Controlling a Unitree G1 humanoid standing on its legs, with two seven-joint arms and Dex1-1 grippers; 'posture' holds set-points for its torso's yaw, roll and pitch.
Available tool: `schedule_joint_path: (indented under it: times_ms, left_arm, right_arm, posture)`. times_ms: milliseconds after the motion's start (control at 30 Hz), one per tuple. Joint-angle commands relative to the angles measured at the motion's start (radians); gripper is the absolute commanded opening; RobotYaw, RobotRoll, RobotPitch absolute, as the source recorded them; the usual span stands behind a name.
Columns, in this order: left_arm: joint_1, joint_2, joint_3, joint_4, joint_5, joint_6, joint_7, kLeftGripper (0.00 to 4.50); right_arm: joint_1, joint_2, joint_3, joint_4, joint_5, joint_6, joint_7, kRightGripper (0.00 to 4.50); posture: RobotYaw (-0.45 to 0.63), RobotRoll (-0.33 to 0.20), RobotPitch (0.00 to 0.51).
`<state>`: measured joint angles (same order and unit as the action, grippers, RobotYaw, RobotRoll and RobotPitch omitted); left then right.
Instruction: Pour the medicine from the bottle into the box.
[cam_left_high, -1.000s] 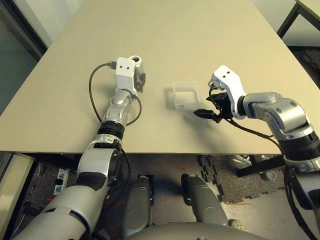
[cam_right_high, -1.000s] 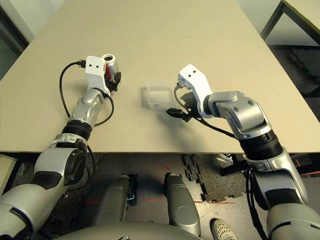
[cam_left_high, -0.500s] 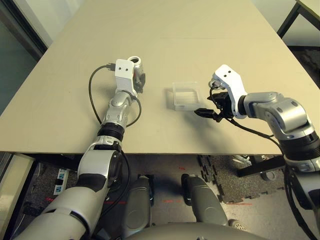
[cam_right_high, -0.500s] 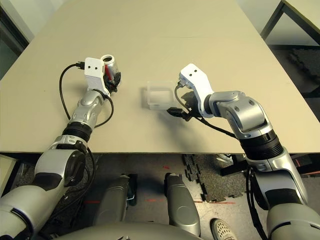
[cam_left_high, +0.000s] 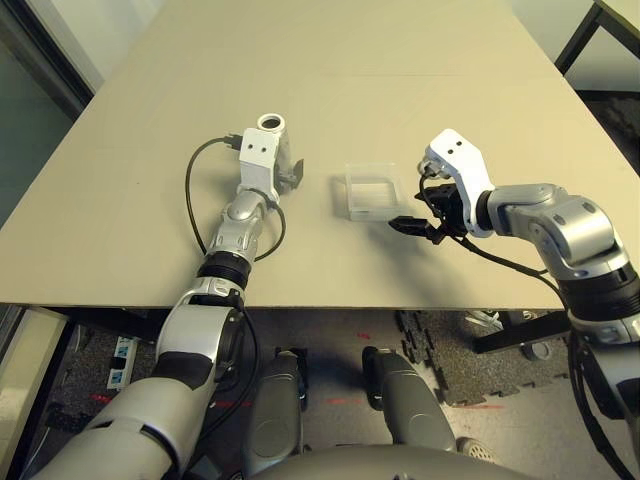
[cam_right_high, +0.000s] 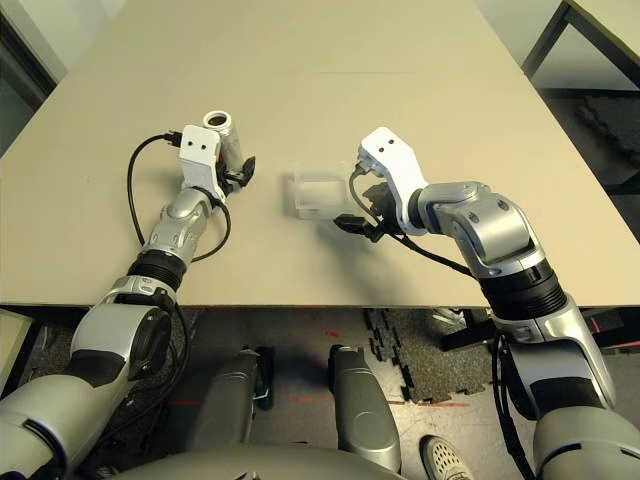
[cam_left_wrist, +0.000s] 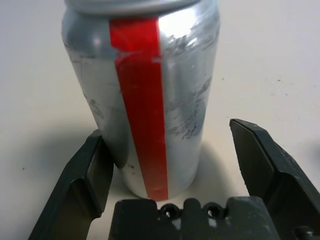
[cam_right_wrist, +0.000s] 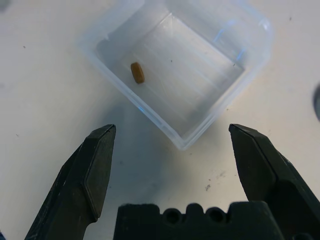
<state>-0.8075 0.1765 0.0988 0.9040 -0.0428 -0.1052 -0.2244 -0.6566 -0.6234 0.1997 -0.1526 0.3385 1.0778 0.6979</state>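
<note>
left wrist view: the bottle (cam_left_wrist: 142, 95) stands upright on the counter (cam_left_high: 400, 70), red stripe facing the camera, set between the fingers of the left claw (cam_left_wrist: 172, 165); one finger looks to be touching or just shy of the bottle's side, the other stands apart from it with a clear gap; so the claw is spread and grips nothing; bottle's weight is on the counter, not in the claw.

right wrist view: the box (cam_right_wrist: 175, 70) sits flat on the counter, one small tan pill (cam_right_wrist: 137, 72) lying in it near one wall; the right claw (cam_right_wrist: 172, 165) hovers above and just short of the box, fingers wide apart, holding nothing.

head views: bottle (cam_right_high: 222, 135) on the robot's left side, box (cam_left_high: 372, 190) near the middle, the two well apart; right claw (cam_left_high: 425, 215) just beside the box's near corner.

judgement: the pour looks done, since a pill lies in the box and the bottle is set down upright with the claw opened off it; step in hand is the release and let-go; whether more medicine is left in the bottle cannot be told; next move calls for drawing the left claw straight back along its own line, keeping the near finger from dragging the bottle over; right claw need only keep off the box rim.
</note>
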Motion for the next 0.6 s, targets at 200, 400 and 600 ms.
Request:
schedule_joint_path:
  times_ms: [200, 400, 600]
  left_arm:
    - [0.300, -0.003, 0.033, -0.479, -0.059, 0.244, 0.048, 4.48]
    - [0.485, -0.003, 0.057, -0.810, -0.090, 0.413, 0.074, 4.48]
    - [0.500, 0.025, 0.130, -0.889, -0.149, 0.373, 0.054, 4.48]
  right_arm:
    - [0.048, -0.041, -0.062, -0.118, 0.059, 0.074, 0.008, 4.50]
    - [0.099, -0.024, -0.211, -0.208, 0.162, 0.159, -0.006, 4.50]
    - [0.140, 0.128, -0.404, -0.126, 0.090, -0.002, -0.229, 4.50]
  posture:
    - [-0.11, 0.000, 0.189]
    - [-0.07, 0.000, 0.193]
    - [-0.06, 0.000, 0.202]
